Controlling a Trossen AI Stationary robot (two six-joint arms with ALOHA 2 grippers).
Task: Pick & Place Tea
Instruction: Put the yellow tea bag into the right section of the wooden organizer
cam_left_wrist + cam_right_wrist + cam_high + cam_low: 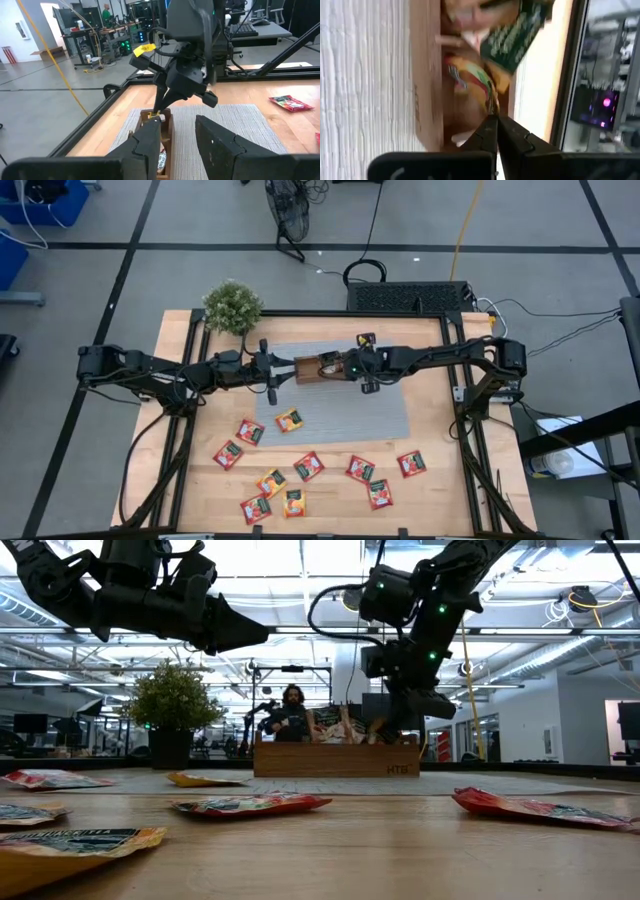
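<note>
ten tea packets (307, 466) loose; one tray (312, 369).

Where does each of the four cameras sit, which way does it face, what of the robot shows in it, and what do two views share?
High view: above the table, looking straight down; both arms meet over the wooden tray.
Low view: at table-top height, looking level across tea packets toward the room; both arms come in from above.
Left wrist view: on the left arm, looking past the left gripper, fingers apart, at the right arm.
Right wrist view: on the right arm, looking past the shut right gripper into the tray.
Shared: all four show the tray.
</note>
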